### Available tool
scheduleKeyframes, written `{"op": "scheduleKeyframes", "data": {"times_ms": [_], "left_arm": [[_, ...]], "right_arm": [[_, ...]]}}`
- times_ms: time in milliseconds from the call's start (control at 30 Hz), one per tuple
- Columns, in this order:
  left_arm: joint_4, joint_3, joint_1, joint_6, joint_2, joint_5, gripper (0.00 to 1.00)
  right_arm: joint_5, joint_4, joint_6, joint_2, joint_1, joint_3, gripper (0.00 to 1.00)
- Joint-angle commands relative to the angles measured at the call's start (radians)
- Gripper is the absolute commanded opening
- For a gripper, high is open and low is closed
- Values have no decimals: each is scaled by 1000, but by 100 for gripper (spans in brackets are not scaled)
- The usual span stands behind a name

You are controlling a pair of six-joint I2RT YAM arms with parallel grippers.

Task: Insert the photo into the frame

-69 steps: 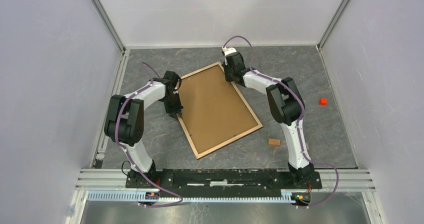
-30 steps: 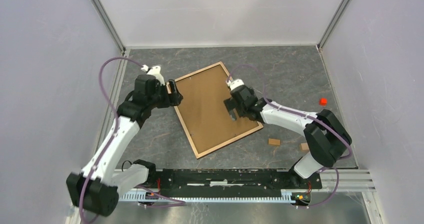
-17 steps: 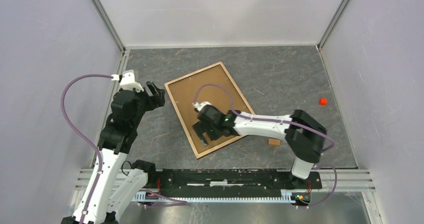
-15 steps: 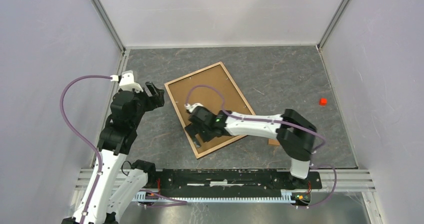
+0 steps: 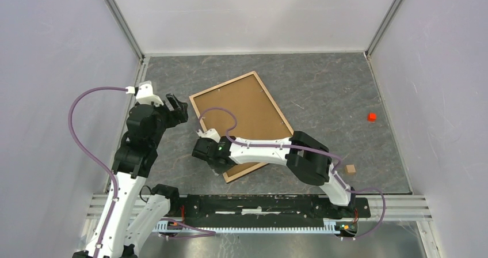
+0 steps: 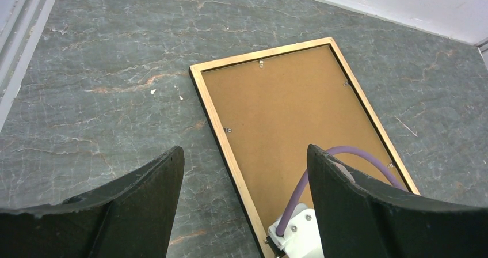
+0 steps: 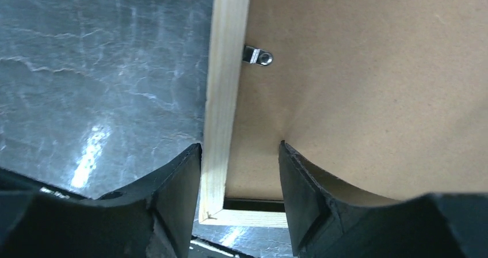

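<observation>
From above, the frame [image 5: 222,85] lies face down and skewed on the desk [image 5: 334,91], its brown backing board [image 5: 239,114] up. The right gripper [image 5: 216,166] is low over the frame's near-left corner, likely because a corner gives an edge to catch. The left gripper [image 5: 178,107] hangs clear of the far-left corner, touching nothing. A red cube [image 5: 372,117] sits well apart on the right. The photo is nowhere in sight, so I cannot tell whether it lies under the board

The left wrist view looks down between widely spread, empty fingers [image 6: 132,212] at the frame's far half; this arm seems to be standing off to give the other room

In the right wrist view the fingers [image 7: 172,200] straddle the light wood rim [image 7: 221,97], one over the desk, one over the board, jaws partly apart and not pinching. A metal clip [image 7: 257,56] lies across the board's edge just beyond. That clip probably has to turn before the board lifts
</observation>
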Motion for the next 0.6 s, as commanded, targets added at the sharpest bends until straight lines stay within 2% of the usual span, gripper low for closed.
{"op": "scheduleKeyframes", "data": {"times_ms": [0,133,333,400,467,533,567], "left_arm": [[32,4,9,-29,-14,-17,83],[31,4,10,-31,-11,-10,83],[35,1,15,-39,-10,-23,83],[36,-1,17,-49,-9,-51,83],[34,-2,18,-62,-6,-83,84],[19,-1,17,-95,9,-117,92],[-1,7,18,-124,22,-123,93]], "right_arm": [[118,-45,63,29,21,38,53],[189,-61,87,44,42,37,49],[207,-12,116,36,57,-22,41],[211,21,129,22,59,-55,33],[212,62,135,-2,61,-92,17],[221,88,135,-33,60,-121,0],[230,95,128,-52,61,-133,0]]}}
